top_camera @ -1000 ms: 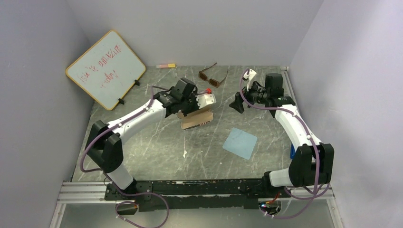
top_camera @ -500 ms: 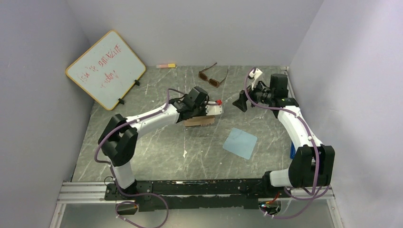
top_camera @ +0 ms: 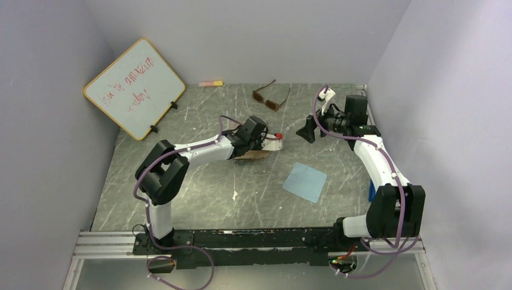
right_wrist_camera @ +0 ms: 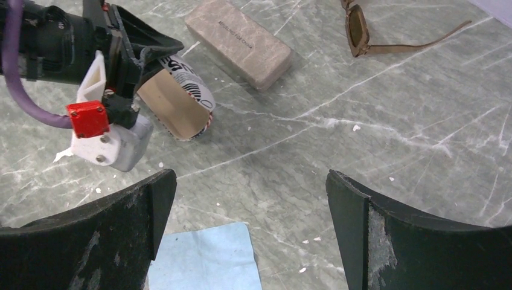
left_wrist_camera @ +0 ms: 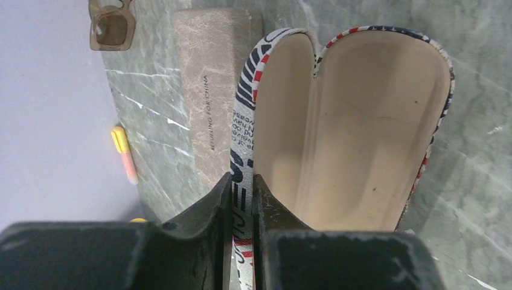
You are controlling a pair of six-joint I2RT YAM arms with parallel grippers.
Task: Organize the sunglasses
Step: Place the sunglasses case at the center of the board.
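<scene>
Low over the table (top_camera: 199,175), my stretched-out left gripper (left_wrist_camera: 241,187) pinches the pouch (left_wrist_camera: 362,133) by its edge. My raised right gripper (right_wrist_camera: 247,181) hangs wide open

sunglasses (top_camera: 267,100) | brown frame, amber-brown lenses | temples unfolded | lying far-centre, untouched

We see the surface (right_wrist_camera: 422,151) as grey veined stone; the brown case (right_wrist_camera: 238,41) looks like rough, fibrous paper; the printed pouch (left_wrist_camera: 362,133) has a smooth beige lining; the sunglasses (right_wrist_camera: 356,24) look like glossy plastic.
</scene>
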